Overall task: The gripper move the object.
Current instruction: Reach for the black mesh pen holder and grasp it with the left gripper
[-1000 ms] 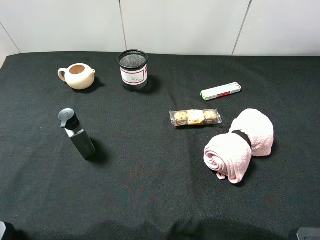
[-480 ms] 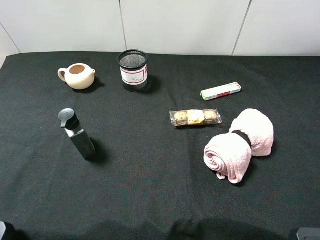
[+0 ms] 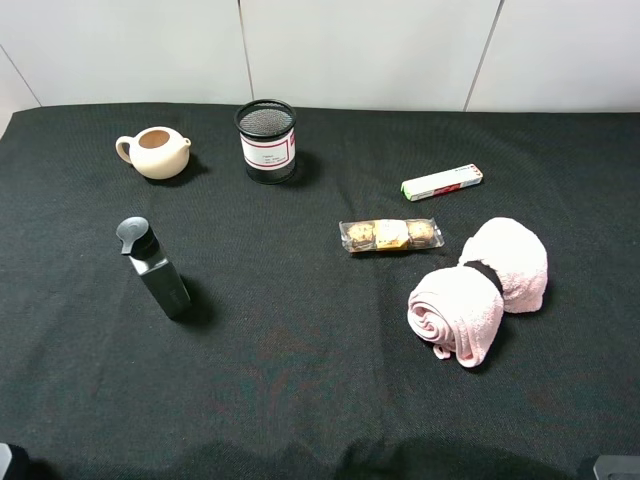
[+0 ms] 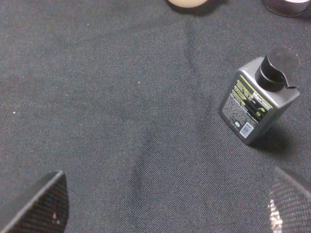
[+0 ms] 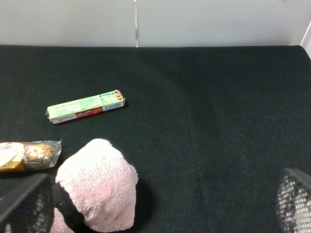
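The black wire-mesh pen cup (image 3: 266, 140) with a white, red-edged label stands upright at the back of the black table, left of centre. Only its lower part shows in the left wrist view. My left gripper (image 4: 165, 208) is open and empty, its two dark fingertips (image 4: 41, 204) wide apart, well above the front left of the table and far from the cup. My right gripper (image 5: 158, 208) is open and empty, its fingertips (image 5: 294, 199) wide apart, near the front right. In the high view only small bits of the arms show at the bottom corners.
A cream teapot (image 3: 155, 152) stands left of the cup. A dark grey square bottle (image 3: 157, 270) stands at the left, also in the left wrist view (image 4: 260, 99). A biscuit pack (image 3: 391, 235), a green stick pack (image 3: 442, 182) and a rolled pink towel (image 3: 480, 288) lie on the right.
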